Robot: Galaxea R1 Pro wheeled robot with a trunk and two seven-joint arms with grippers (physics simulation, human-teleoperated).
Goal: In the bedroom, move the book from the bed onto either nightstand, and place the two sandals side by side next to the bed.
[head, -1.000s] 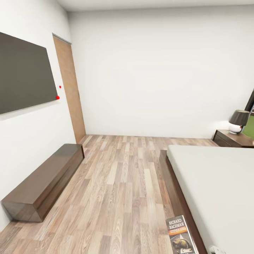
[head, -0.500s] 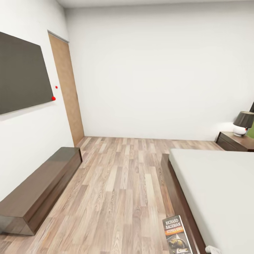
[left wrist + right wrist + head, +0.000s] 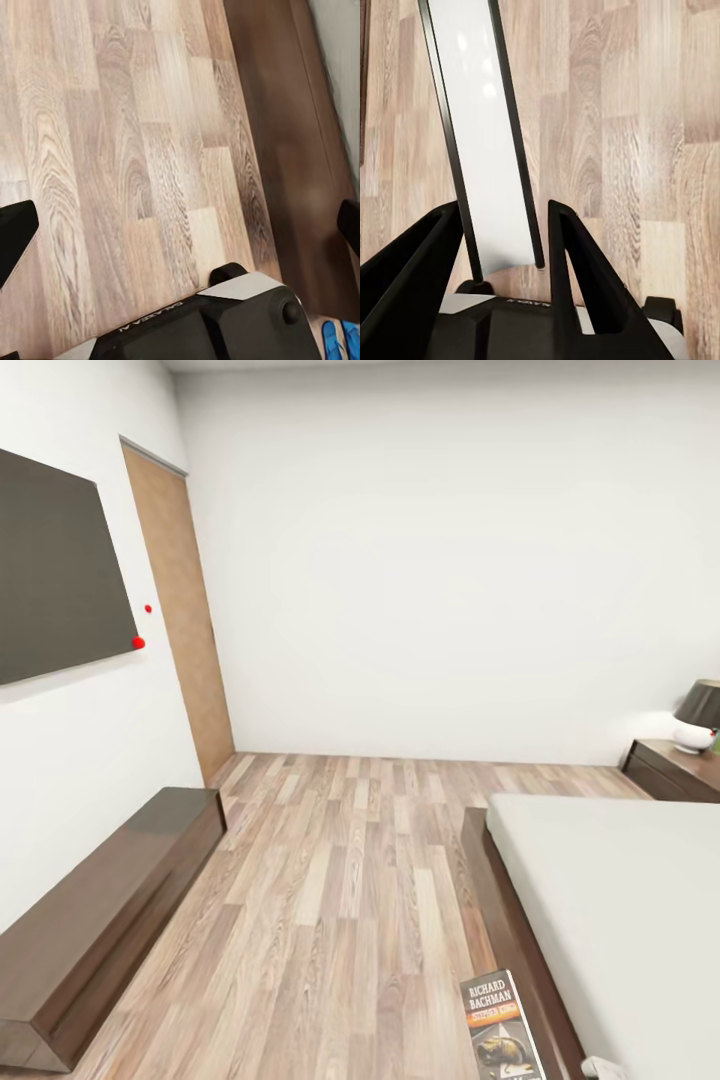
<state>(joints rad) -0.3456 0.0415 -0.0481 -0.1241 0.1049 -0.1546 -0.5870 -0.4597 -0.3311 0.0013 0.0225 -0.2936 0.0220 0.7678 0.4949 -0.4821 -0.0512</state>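
Note:
The book [image 3: 500, 1025], with its dark cover, "Richard Bachman" and an orange band, shows at the bottom of the head view, beside the bed's dark wooden frame. In the right wrist view its white page edge [image 3: 484, 150] stands between the black fingers [image 3: 577, 262], and my right gripper [image 3: 502, 232] is shut on it above the plank floor. My left gripper [image 3: 180, 232] is open over the floor, with nothing between its fingers [image 3: 15, 236]. A bright blue sandal [image 3: 339, 341] peeks in behind the left wrist. The bed [image 3: 620, 900] lies at the right and the nightstand [image 3: 675, 768] stands beyond it.
A long low dark bench [image 3: 100, 920] runs along the left wall under the black screen [image 3: 50, 560]. A wooden door [image 3: 180, 610] is in the far left corner. A dark-shaded lamp [image 3: 697, 715] sits on the nightstand. Plank floor [image 3: 340, 880] stretches between bench and bed.
The whole head view has shifted: the camera has moved forward into the room, so bench and door slid left and the nightstand slid right. The book keeps its place in the right gripper.

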